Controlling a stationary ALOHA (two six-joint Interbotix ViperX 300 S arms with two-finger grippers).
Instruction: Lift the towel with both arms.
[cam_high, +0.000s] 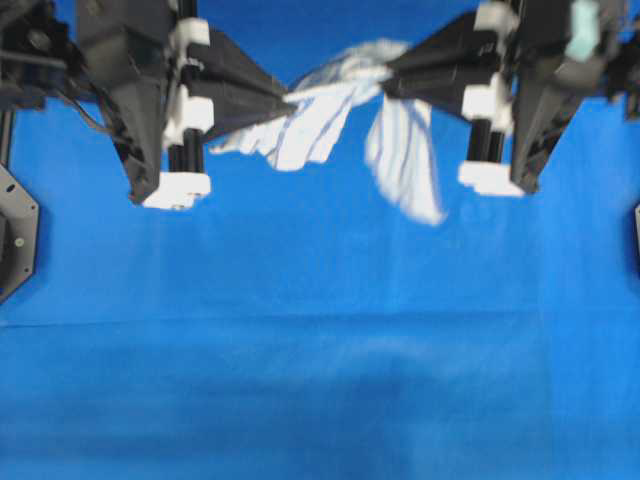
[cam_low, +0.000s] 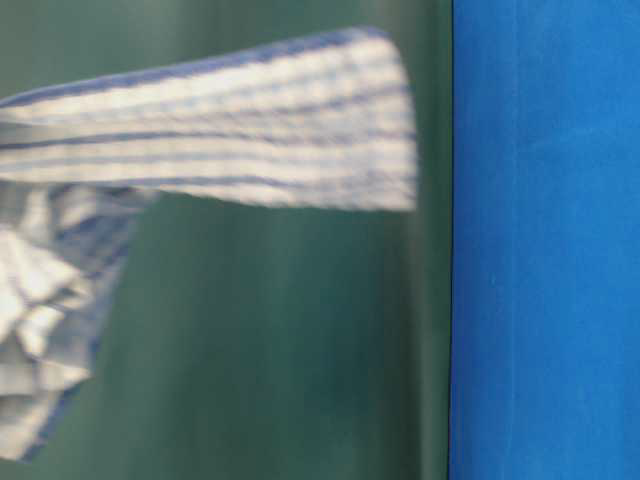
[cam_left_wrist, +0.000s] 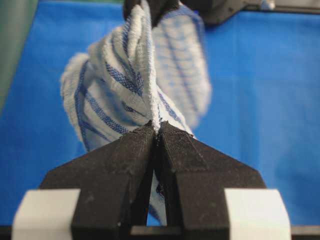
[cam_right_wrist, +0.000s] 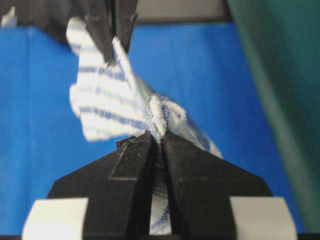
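White striped towel (cam_high: 330, 110) hung in the air over the blue sheet (cam_high: 320, 380), strung between both hands. Left hand (cam_left_wrist: 156, 131) and right hand (cam_right_wrist: 159, 136) each pinched a bunched edge. Doing it well probably meant raising both hands evenly, keeping the span taut and the pinches firm. Motion blur smeared the dangling flaps; the table-level view showed only cloth, no hands
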